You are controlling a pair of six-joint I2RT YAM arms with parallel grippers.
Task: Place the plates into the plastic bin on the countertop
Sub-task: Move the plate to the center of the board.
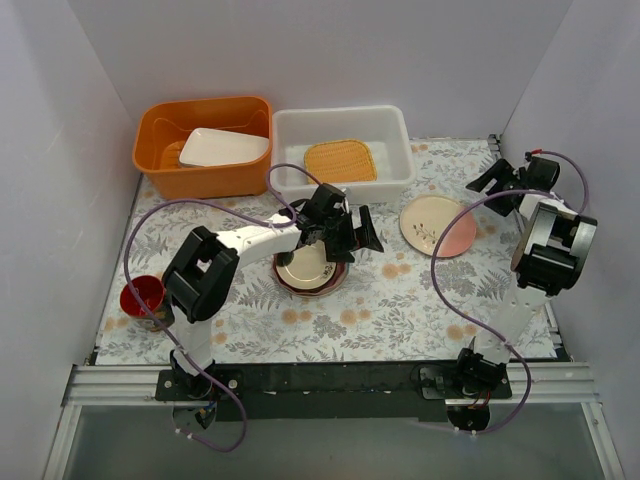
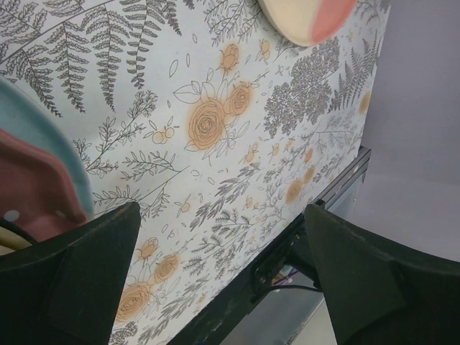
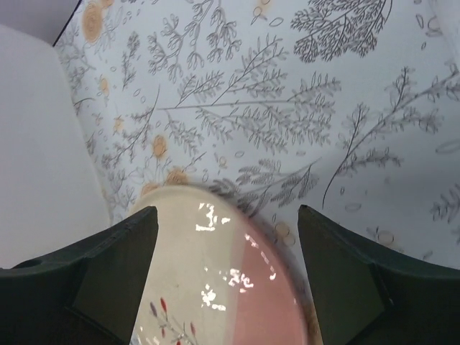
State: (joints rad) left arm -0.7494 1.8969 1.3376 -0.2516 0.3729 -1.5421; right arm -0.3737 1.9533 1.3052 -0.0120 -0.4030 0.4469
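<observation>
Under left end effector (image 1: 352, 228), plates (image 1: 303, 272), seemingly stacked

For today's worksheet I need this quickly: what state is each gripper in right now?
Left gripper: open, holding nothing.
Right gripper: open, near the cream-and-pink plate, not gripping it.

**Where we find everything**

At the back of the countertop (image 1: 400, 300) we see two containers side by side. The plastic bin (image 1: 340, 112) is on the right with an orange textured item (image 1: 340, 161) lying in it. The second tub (image 1: 205, 180) is on the left, holding a dish (image 1: 222, 148). In front of the bin sits a stack of plates (image 1: 303, 270). A single plate (image 1: 438, 225) lies to its right, and a cup (image 1: 142, 297) stands near the left edge.
</observation>
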